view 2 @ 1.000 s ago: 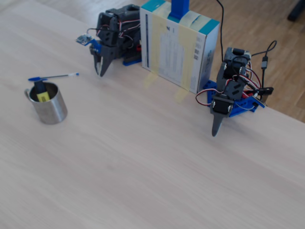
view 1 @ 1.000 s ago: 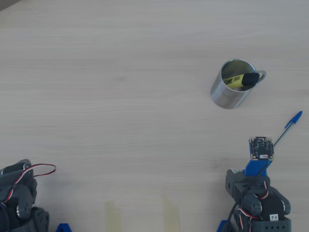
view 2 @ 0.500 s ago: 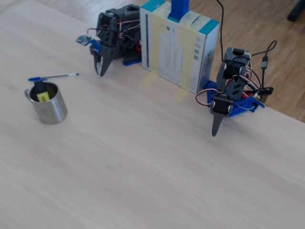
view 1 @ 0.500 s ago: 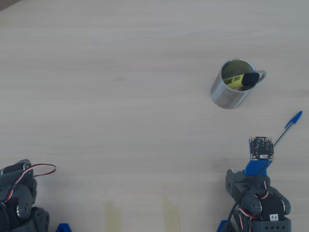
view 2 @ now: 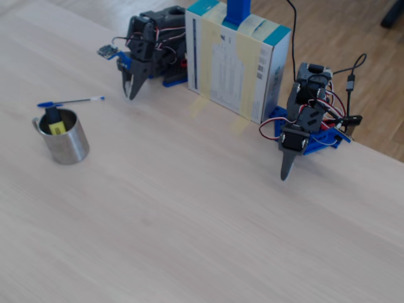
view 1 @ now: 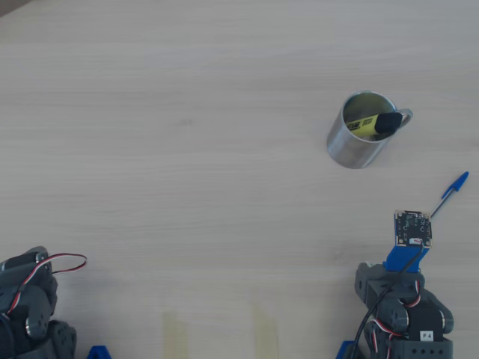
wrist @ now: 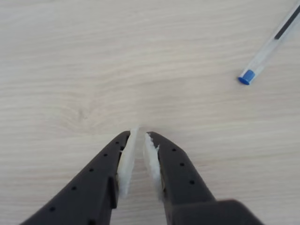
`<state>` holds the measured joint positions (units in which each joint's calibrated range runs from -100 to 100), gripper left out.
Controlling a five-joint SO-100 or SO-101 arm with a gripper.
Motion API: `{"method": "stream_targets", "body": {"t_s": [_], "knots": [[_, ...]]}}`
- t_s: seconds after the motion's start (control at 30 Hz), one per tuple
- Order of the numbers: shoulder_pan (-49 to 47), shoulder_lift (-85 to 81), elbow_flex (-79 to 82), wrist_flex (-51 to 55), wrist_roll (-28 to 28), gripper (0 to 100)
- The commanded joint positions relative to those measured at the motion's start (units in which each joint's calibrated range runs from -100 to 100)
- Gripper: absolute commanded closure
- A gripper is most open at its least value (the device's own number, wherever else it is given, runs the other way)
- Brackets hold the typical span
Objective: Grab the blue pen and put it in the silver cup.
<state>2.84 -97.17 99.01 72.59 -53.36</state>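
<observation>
**A:** Where did the blue pen [wrist: 271, 45] lie at that point?

**B:** Flat on the tabletop [view 1: 187, 112], untouched. In the wrist view it ran off the upper right corner with its blue end plug nearest the hand [wrist: 140, 136]. In the overhead view its blue cap pointed away from the arm, and the silver cup [view 1: 361, 142] stood well apart from it, further out on the tabletop.

**A:** And the hand itself?

**B:** Pressed together, or very nearly: only a thin sliver showed between the pale pads [wrist: 126, 159], and nothing was in them. It hung low over bare wood, with the pen off to the upper right in the wrist view.

**A:** So what would have made a good grab?

**B:** I judged it needed to spread its fingers first, then swing toward the pen and turn the wrist so the fingers straddled the barrel crosswise. Coming down along the barrel would likely have rolled it away. A hold near the middle of the barrel seemed safest, since a thin pen pivots easily when pinched at one end.

**A:** Anything to mind at the cup?

**B:** A yellow highlighter [view 1: 372, 124] with a black cap already leaned inside it, toward the handle. I would have aimed the pen at the open side of the rim and tipped it steeply before letting go.
</observation>
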Motion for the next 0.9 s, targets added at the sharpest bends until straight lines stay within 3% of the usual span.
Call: {"method": "stream_targets", "body": {"t_s": [0.0, 0.3, 0.57, 0.87], "knots": [[0.2, 0.1, -2.7, 0.0, -0.2, 95], [-3.5, 0.1, -5.6, -2.0, -3.8, 95], [-3.7, 0.2, -5.5, -12.8, -6.3, 95], [-4.3, 6.6, -8.3, -15.4, -8.1, 95]]}}
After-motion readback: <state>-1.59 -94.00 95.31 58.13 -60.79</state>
